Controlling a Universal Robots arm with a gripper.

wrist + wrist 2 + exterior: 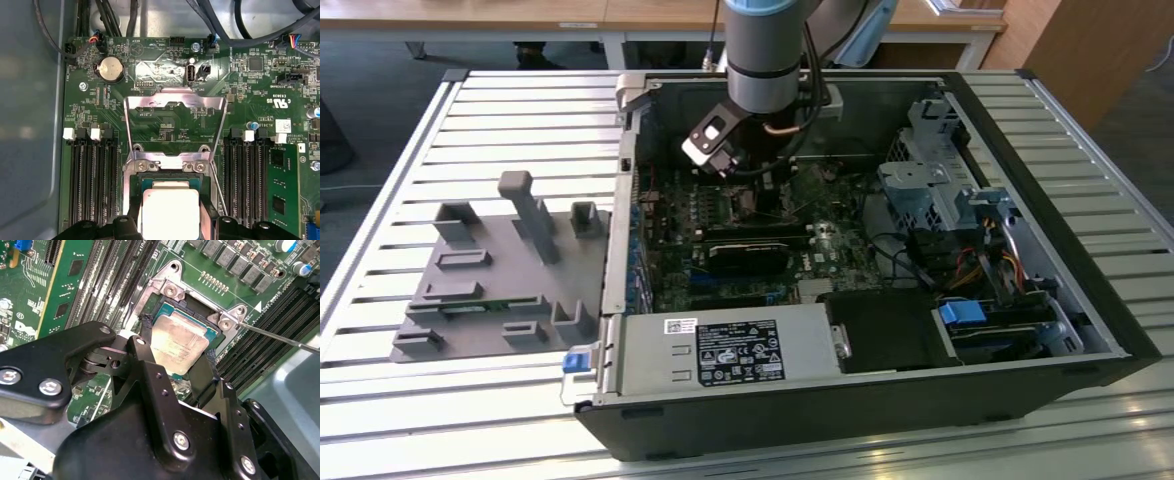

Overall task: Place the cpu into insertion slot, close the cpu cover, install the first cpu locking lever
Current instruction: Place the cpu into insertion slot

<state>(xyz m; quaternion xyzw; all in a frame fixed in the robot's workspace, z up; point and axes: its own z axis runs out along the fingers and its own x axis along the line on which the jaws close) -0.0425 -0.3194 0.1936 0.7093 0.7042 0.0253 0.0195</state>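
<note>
While the end effector (pixel 177 337) clamped one cpu (pixel 180 347) over one insertion slot (pixel 169 305) — held by two opposite edges — the first wrist view added one cpu cover (pixel 150 100), standing open.

A single grey robot arm (pixel 767 45) stands at twelve o'clock in the exterior view and hangs almost straight down, its wrist toward six o'clock. A small white and black camera block (pixel 714 140) sits on the wrist, at about eight o'clock from the arm. Below it the black tool (pixel 175 347) points downward (its bolted black links sit close to the lens in the second wrist view). Its two fingers (pixel 146 342) press against opposite edges of the cpu (pixel 177 340).
</note>
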